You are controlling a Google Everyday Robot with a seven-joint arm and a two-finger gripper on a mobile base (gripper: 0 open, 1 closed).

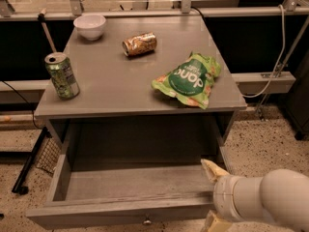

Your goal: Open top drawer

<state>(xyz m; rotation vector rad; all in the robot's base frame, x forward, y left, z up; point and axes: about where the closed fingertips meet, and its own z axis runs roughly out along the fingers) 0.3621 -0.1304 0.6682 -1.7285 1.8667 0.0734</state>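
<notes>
Arm [282, 199] juts from lower right, claw [208, 195] spread astride top drawer [120, 214] front.

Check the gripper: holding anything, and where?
Nothing gripped, it seems. The gripper sits at the right front corner of the top drawer, fingers spread open, straddling its front panel.

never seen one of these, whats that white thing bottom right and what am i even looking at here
The white thing is a robot's arm. Its pincer, open and holding nothing, is at the front right corner of the drawer, which is pulled out from under a grey table. There is only one camera, looking down on the table from the front. On top sit a white bowl, an upright green can, a brown can on its side and a green snack bag.
</notes>
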